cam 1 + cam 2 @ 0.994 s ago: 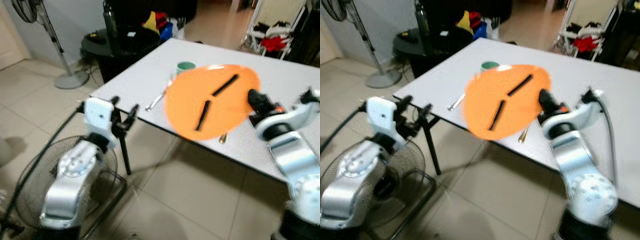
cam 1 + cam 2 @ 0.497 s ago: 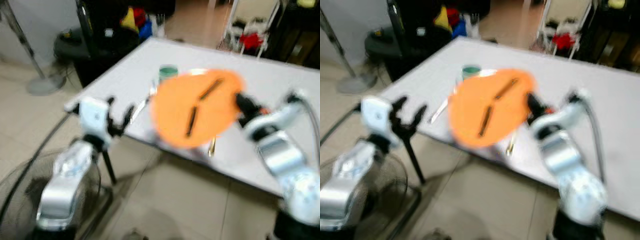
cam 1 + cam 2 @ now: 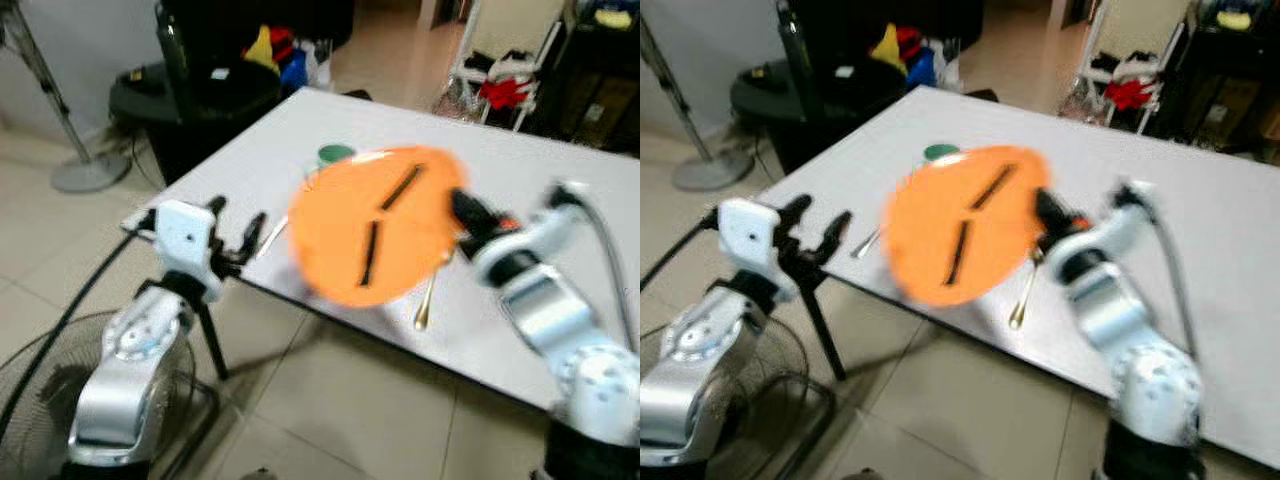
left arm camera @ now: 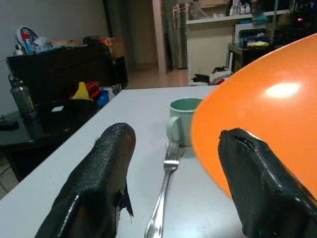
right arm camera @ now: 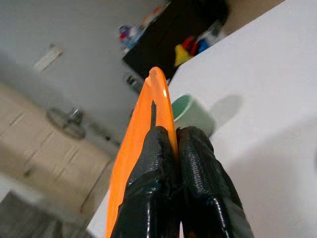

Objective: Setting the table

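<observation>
Over the near corner of the white table [image 3: 560, 170]: orange plate [image 3: 370, 225], held aloft and tilted, its rim pinched in the right claw [image 5: 171, 148]; two dark strips, seemingly tape [image 3: 385, 215], are stuck to it. Left claw [image 4: 173, 168]: fingers spread, holding nothing, at the table edge. Already laid: green mug [image 4: 183, 121], fork [image 4: 163, 198], gold spoon [image 3: 425, 305]. Outstanding, by judgement: plate not yet set down beside the cutlery.
</observation>
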Motion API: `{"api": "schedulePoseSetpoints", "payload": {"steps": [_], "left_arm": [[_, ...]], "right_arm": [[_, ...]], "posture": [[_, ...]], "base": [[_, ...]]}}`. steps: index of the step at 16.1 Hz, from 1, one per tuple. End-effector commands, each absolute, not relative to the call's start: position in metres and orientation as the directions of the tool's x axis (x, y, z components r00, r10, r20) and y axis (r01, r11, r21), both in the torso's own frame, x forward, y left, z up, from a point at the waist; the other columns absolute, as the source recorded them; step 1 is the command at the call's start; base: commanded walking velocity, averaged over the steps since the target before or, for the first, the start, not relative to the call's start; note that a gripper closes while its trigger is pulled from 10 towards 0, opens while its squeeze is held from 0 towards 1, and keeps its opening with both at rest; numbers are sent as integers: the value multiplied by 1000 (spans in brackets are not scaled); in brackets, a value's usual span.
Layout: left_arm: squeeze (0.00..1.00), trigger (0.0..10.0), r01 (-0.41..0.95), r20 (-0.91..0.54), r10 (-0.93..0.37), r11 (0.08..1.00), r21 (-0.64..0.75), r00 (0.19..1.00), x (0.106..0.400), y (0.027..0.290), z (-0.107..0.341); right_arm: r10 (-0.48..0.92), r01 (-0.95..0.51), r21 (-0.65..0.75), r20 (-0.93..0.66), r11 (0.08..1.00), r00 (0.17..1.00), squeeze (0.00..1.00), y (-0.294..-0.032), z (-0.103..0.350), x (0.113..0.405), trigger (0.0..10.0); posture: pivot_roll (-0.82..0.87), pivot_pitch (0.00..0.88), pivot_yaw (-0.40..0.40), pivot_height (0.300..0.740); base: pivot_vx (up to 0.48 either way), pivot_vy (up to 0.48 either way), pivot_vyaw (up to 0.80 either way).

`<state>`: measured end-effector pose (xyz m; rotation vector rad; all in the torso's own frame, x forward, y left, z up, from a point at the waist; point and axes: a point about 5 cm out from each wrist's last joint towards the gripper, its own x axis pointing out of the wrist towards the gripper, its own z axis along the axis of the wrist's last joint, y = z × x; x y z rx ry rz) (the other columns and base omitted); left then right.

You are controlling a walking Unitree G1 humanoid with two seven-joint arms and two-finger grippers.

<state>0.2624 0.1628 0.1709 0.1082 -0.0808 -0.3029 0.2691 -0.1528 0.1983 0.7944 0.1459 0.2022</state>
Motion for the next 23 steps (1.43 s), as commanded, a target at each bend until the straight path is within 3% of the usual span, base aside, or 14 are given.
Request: {"api": "schedulePoseSetpoints", "payload": {"steps": [1, 7, 10, 12, 15, 17, 19, 23], "left_arm": [[0, 10000, 303, 68, -312, 945, 124, 947, 261, 159, 173], [0, 10000, 304, 51, -311, 945, 119, 949, 257, 161, 172], [0, 10000, 366, -1, -369, 921, 131, 929, 254, 154, 166], [0, 10000, 417, -29, -417, 899, 133, 908, 252, 150, 163], [0, 10000, 581, -107, -571, 804, 125, 814, 246, 139, 153], [0, 10000, 588, -109, -578, 799, 124, 809, 246, 139, 152], [0, 10000, 667, -138, -653, 737, 109, 745, 242, 138, 151], [0, 10000, 680, -139, -666, 725, 108, 733, 240, 137, 152]], "right_arm": [[211, -126, 725, -28, 677, 977, 0, -161, 203, 269, 10000], [233, -114, 724, -67, 680, 970, 0, -155, 195, 273, 10000], [230, -96, 723, -89, 684, 969, 0, -153, 192, 276, 10000], [233, -85, 719, -109, 689, 966, 0, -152, 189, 278, 10000], [220, -43, 717, -156, 696, 963, 0, -152, 180, 286, 10000], [217, -38, 718, -159, 695, 963, 0, -153, 179, 287, 10000], [204, -6, 725, -186, 689, 961, 0, -153, 170, 298, 10000], [186, 75, 719, -277, 691, 943, 0, -157, 145, 310, 10000]], "posture": [[137, 0, 10, 727], [149, 0, 6, 727], [147, 0, 9, 727], [147, 0, 11, 727], [154, 0, 3, 727], [154, 0, 3, 727], [153, 0, 14, 727], [158, 0, 21, 727]], "base": [[311, 0, 0], [302, 0, 0], [0, 0, 0], [0, 0, 0], [0, 0, 0], [0, 0, 0], [0, 0, 0], [0, 0, 0]]}}
